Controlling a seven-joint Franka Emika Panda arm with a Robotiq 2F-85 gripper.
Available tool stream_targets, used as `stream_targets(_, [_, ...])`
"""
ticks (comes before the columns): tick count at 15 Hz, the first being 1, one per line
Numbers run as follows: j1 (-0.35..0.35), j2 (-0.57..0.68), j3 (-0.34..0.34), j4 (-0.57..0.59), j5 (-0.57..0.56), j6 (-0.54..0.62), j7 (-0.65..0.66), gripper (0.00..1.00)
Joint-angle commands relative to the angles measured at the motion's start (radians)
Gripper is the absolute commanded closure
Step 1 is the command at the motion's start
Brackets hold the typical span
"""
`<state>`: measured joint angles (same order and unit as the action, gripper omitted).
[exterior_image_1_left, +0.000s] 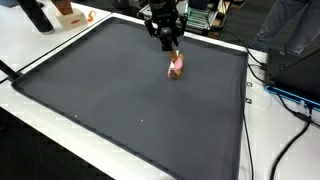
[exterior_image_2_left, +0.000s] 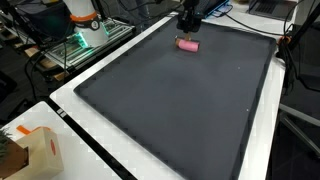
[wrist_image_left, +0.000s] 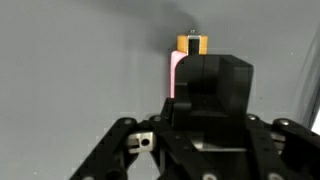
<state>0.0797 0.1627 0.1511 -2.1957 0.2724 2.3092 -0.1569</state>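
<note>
One dark mat (exterior_image_1_left: 120, 105) | white table (exterior_image_1_left: 25, 45) | cables (exterior_image_1_left: 287, 96) | pincer (exterior_image_1_left: 166, 42) by pink block (exterior_image_1_left: 176, 66)

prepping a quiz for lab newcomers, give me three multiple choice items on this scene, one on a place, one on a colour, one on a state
1. Where is the pink object?
A) in the middle of the mat
B) near one edge of the mat, under the gripper
C) off the mat, on bare white tabletop

2. What colour is the mat?
A) dark grey
B) green
C) red

3. How does the gripper stand?
A) pointing down, close above the pink object
B) far off, over the opposite edge of the mat
C) out of every view

Answers:
1 B: both exterior views show it by the mat's edge beneath the gripper.
2 A: the mat looks dark grey in both exterior views.
3 A: the gripper hangs just over the pink object.
</note>
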Motion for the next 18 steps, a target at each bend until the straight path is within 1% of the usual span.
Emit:
stream_targets(1, [0.023,0.082,-0.027,-0.036,-0.122,0.066,0.082,0.76])
stream_targets(8, [0.04,0.069,-0.037,-0.025,-0.226,0.067,0.187,0.76])
stream_targets(12, [0.04,0.064,-0.042,-0.015,-0.252,0.066,0.218,0.76])
stream_targets(18, [0.031,0.057,-0.059,-0.006,-0.271,0.055,0.226,0.76])
